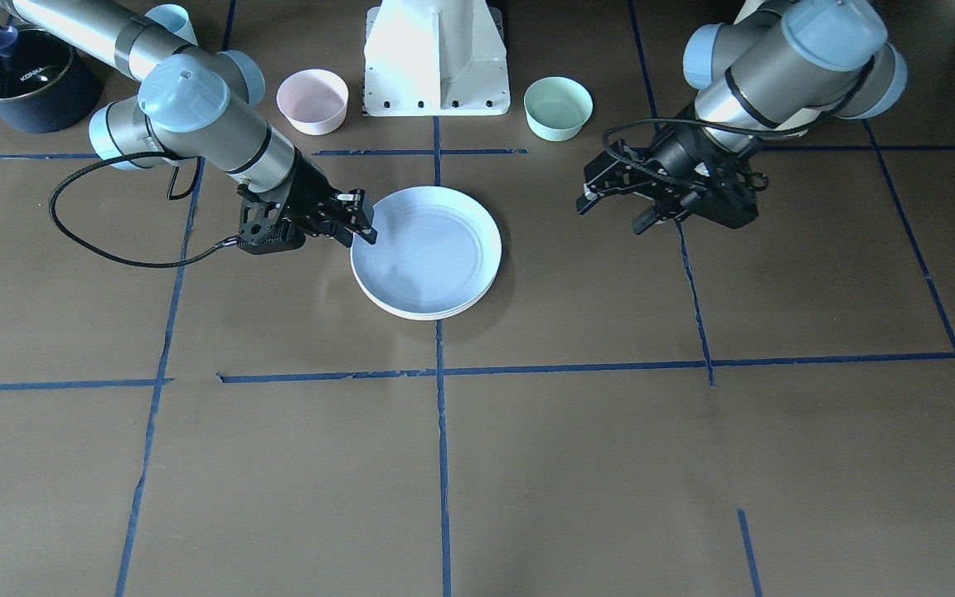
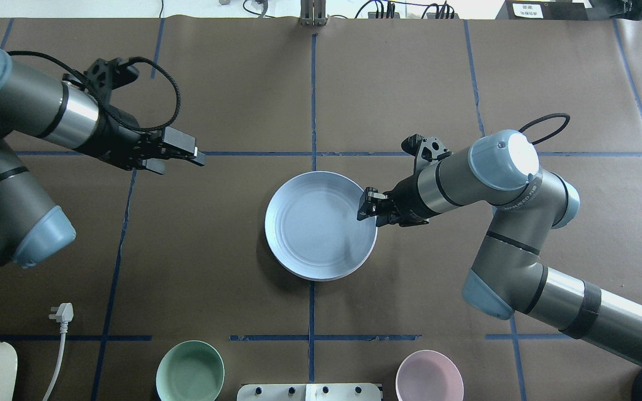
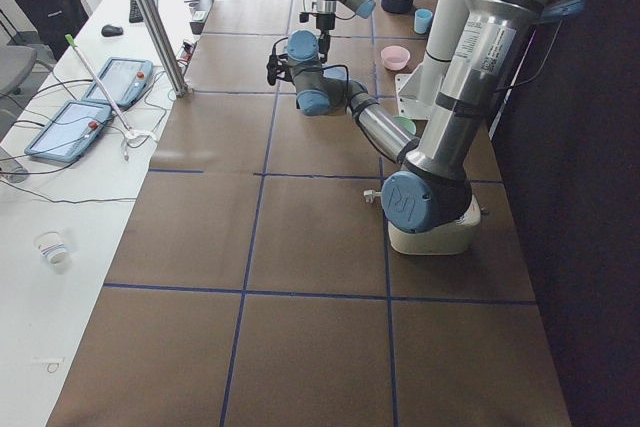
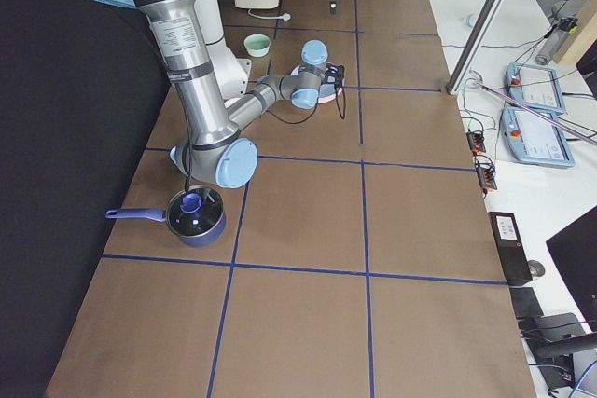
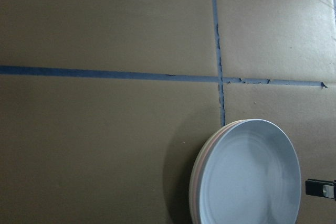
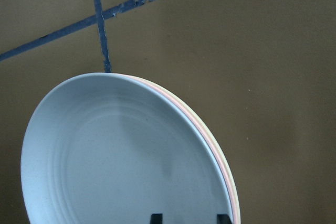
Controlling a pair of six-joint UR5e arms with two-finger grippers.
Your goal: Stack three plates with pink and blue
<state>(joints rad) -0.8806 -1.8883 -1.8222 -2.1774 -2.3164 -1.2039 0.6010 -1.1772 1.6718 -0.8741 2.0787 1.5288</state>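
Observation:
The three plates lie stacked at the table's centre. The light blue plate point(image 1: 428, 249) point(image 2: 318, 223) point(image 5: 252, 177) point(image 6: 115, 156) is on top. Under it, only the rim of the pale pink plate point(image 6: 210, 141) and of the cream-white plate point(image 6: 227, 166) show. My right gripper point(image 1: 364, 220) point(image 2: 366, 207) point(image 6: 190, 219) is open and empty, its fingertips just over the blue plate's rim on my right. My left gripper point(image 1: 610, 214) point(image 2: 184, 161) is open and empty, hovering well off to the left of the stack.
A small pink bowl point(image 1: 312, 100) point(image 2: 429, 376) and a mint-green bowl point(image 1: 558, 108) point(image 2: 190, 372) stand either side of the robot's base point(image 1: 436, 58). A dark pot point(image 1: 26, 83) and a blue cup point(image 1: 172, 21) are near my right arm. A white plug point(image 2: 62, 313) lies at the near left.

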